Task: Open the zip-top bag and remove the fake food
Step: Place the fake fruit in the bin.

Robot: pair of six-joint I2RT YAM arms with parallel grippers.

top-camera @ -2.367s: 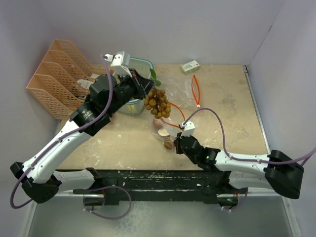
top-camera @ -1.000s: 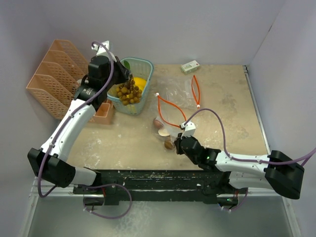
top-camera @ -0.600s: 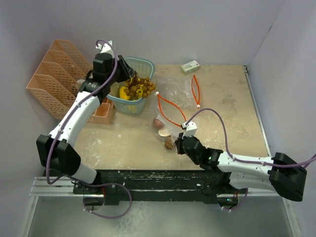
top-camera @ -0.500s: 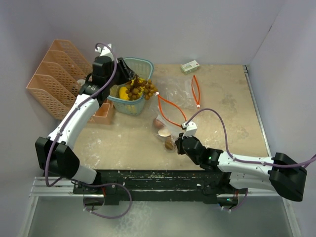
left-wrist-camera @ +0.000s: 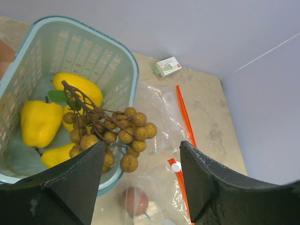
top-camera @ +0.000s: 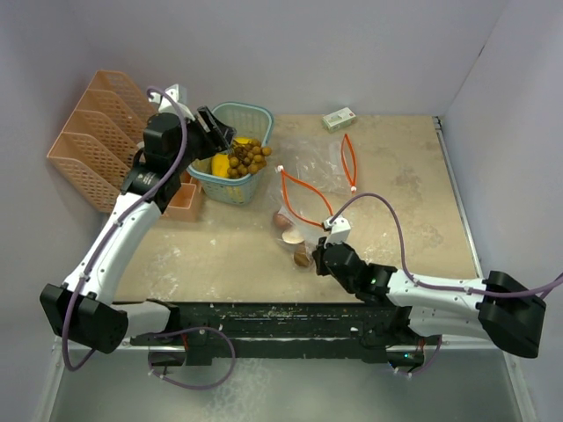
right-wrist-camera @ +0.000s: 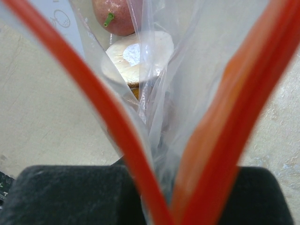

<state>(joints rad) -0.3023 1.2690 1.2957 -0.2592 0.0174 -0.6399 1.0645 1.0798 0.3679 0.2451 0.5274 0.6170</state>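
Beige tabletop (top-camera: 413, 220): right gripper (top-camera: 315, 257) pinches the clear orange-zippered bag (top-camera: 321, 167), red toy fruit (right-wrist-camera: 117, 14) and round beige piece (right-wrist-camera: 136, 54) inside. Left gripper (left-wrist-camera: 140, 147) gapes empty over the teal plastic basket (left-wrist-camera: 126, 70) and its brownish grape cluster (left-wrist-camera: 117, 133). Reach squarely through the mouth.

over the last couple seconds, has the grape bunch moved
Yes. The grape bunch went left: it was right of the basket, above the bag, and now rests in the basket, draped across its right rim.
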